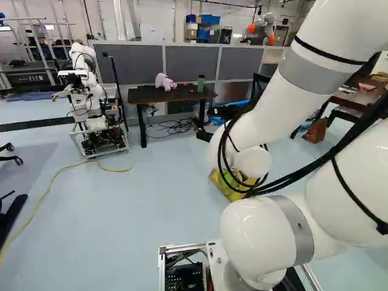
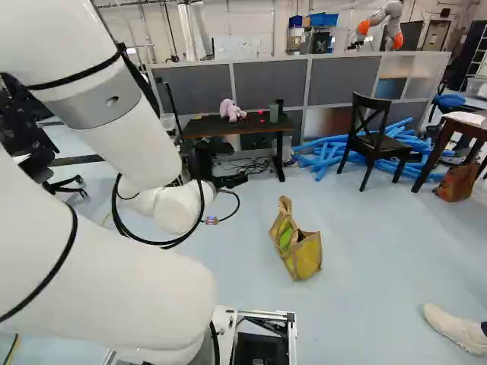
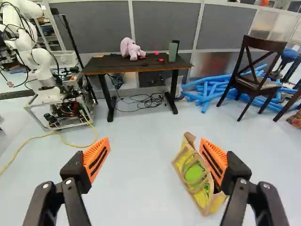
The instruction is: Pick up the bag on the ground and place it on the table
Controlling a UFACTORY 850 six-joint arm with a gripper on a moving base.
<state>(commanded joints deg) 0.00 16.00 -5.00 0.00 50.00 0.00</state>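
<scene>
floor: 1 bag | table: 1 plush toy | gripper: spread

The bag is yellow, edged tan, with a bright green patch. The black claw has orange pads with black stripes. At its twelve o'clock, the surface is dark brown, the toy pink; at one o'clock, tubes are blue.
</scene>
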